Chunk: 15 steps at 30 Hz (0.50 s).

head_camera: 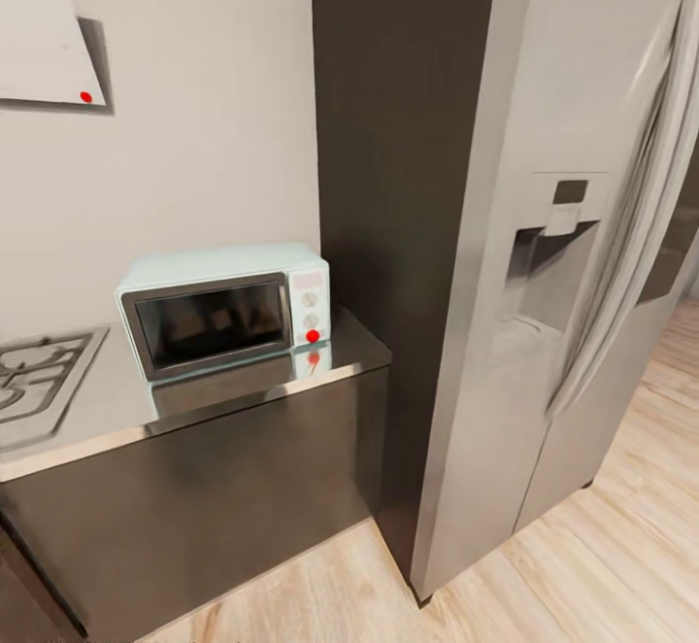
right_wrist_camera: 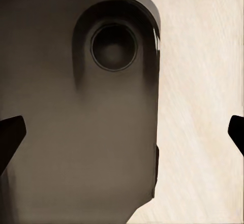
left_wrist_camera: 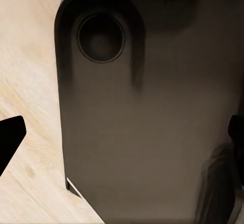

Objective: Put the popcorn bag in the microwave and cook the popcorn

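From the head camera: microwave standing shut at the right end of the countertop, just beside the tall dark flank of a steel fridge, red indicator light glowing under the two knobs; gas hob at the far left of the slab; no popcorn bag on the stretch of counter visible here — likely further along, past the hob. Looks like the approach stage, bag not yet fetched. Best done by swinging the base left along the cabinet fronts, keeping well off the fridge corner, and stopping square to the counter before raising either arm. From the left wrist: left gripper spread wide and empty, fingertips dark at the frame edges, hanging over the robot's own dark base and pale wooden floor. From the right wrist: right gripper likewise wide open — nothing held, same base plate below.
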Tool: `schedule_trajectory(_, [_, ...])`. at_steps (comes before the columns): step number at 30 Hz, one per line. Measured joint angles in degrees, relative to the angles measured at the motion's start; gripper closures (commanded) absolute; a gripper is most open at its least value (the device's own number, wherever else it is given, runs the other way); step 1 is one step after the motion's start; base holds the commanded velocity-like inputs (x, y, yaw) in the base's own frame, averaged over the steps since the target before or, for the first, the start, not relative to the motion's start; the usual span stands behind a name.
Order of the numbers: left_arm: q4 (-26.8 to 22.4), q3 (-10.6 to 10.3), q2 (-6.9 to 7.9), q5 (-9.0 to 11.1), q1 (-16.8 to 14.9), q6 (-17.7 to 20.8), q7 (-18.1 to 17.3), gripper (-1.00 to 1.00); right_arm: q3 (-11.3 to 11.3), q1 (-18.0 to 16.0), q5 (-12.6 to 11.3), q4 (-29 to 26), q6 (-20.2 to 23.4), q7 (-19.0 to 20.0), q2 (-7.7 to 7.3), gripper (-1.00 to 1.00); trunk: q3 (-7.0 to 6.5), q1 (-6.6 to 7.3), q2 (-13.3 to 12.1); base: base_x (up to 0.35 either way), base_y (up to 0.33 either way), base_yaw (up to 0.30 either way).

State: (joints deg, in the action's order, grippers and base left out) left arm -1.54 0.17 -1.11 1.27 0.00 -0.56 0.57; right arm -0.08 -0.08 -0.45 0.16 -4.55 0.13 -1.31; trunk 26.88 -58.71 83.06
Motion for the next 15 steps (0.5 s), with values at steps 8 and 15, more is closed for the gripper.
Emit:
schedule_trajectory(8, [0.00, 0.01, 0.05, 0.66, 0.00, 0.00, -0.01, -1.00, 0.00, 0.00, 0.05, 0.00, -0.01, 0.03, -0.01, -1.00, 0.00, -0.01, 0.00, 0.010, -0.009, 0.273])
schedule_trajectory(15, [0.00, 0.01, 0.02, 0.70, 0.00, 0.00, -0.01, -1.00, 0.00, 0.00, 0.05, 0.00, -0.01, -0.04, 0.07, -1.00, 0.00, -0.02, 0.00, 0.000, 0.000, 0.275])
